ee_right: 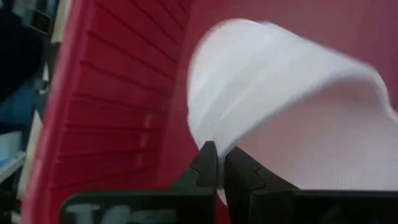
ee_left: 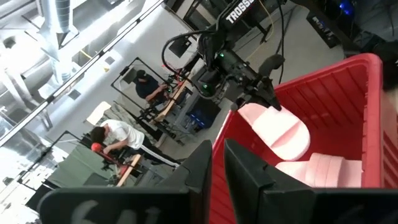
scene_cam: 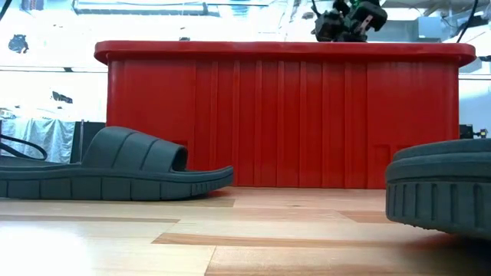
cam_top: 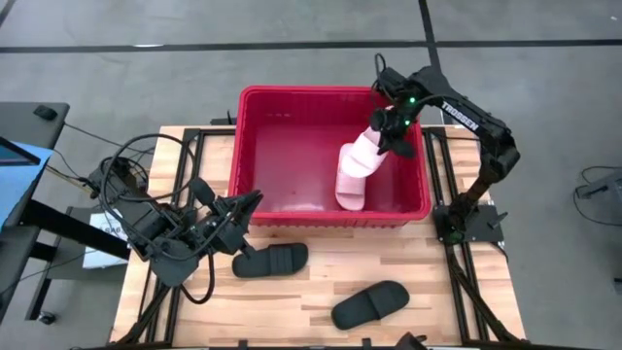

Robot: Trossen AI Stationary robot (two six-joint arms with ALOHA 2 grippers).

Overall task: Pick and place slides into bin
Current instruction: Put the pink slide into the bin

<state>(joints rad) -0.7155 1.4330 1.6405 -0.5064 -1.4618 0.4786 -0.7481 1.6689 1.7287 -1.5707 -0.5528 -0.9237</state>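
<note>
The red bin [cam_top: 255, 107] stands at the table's far middle. My right gripper [cam_top: 387, 136] is over the bin's right part, shut on a pale pink slide [cam_top: 355, 170] that hangs inside the bin. In the low view this gripper [scene_cam: 349, 19] shows just above the bin's rim [scene_cam: 284, 52]. Two black slides lie sole-down on the table near the front: one [cam_top: 270, 261] left of middle, the other [cam_top: 369, 304] nearer the front edge. My left gripper [cam_top: 251, 204] hovers level by the bin's near left corner, shut and holding nothing. My right gripper pinches the pink slide's strap at its edge [ee_right: 211, 134] between its two fingers, which slant down from the table's right far side. The slide hangs tilted below the fingers inside the bin. I cannot tell whether its lower end [cam_top: 350, 199] touches the bin's floor.
A faint pale shape [cam_top: 303, 206] lies at the bin's near wall. Cables [cam_top: 126, 170] trail over the table's left side. Bare wood [cam_top: 457, 282] shows at the near right. Beyond the table a person [ee_left: 115, 140] bends over a bench.
</note>
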